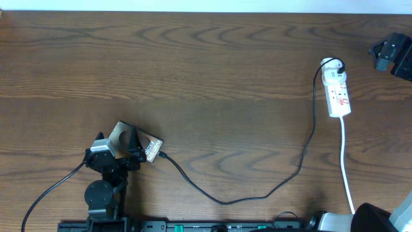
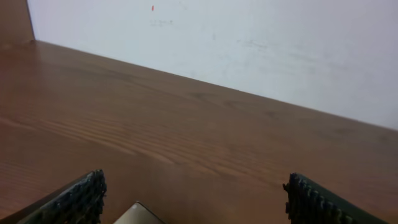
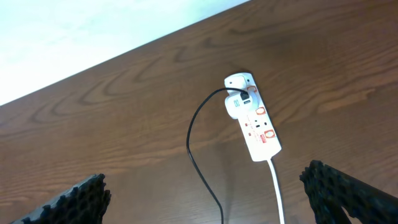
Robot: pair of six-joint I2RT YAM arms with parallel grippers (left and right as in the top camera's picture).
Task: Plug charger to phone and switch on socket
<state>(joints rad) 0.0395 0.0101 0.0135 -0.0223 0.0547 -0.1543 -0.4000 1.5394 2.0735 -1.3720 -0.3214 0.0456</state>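
The phone (image 1: 123, 135) lies on the table at the lower left, its white lettering toward the right end. My left gripper (image 1: 122, 156) is open at the phone's near edge. In the left wrist view its fingers (image 2: 196, 202) are spread wide, with one phone corner (image 2: 140, 216) between them. The charger cable (image 1: 257, 194) runs from the phone's right end, where its tip (image 1: 163, 155) meets the phone, to the white socket (image 1: 338, 90) at the right. My right gripper (image 3: 211, 196) is open and empty, well away from the socket (image 3: 255, 124) and cable (image 3: 193, 137).
My right gripper hangs at the far right edge, beyond the socket. The socket's white cord (image 1: 346, 174) runs toward the table's front edge, by my right arm's base (image 1: 380, 219). A white wall (image 2: 249, 37) borders the table's far side.
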